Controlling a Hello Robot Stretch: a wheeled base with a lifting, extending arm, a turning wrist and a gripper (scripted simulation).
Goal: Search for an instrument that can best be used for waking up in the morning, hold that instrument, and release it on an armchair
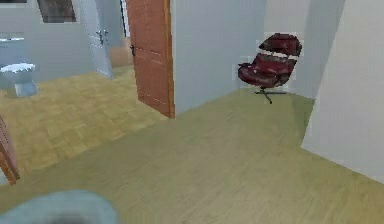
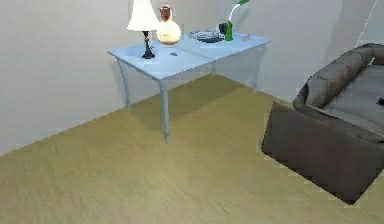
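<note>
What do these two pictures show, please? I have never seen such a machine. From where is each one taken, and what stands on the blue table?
They are simulator renders from a wheeled robot with one arm. The forward view looks ahead and somewhat down: a wooden door and a dark red swivel chair beside a wall. The arm side view looks out to the side where the arm reaches: a light blue table bears a white-shaded lamp, a round pale vase, a dark dish and something green. At that view's right stands a dark upholstered seat.
</note>
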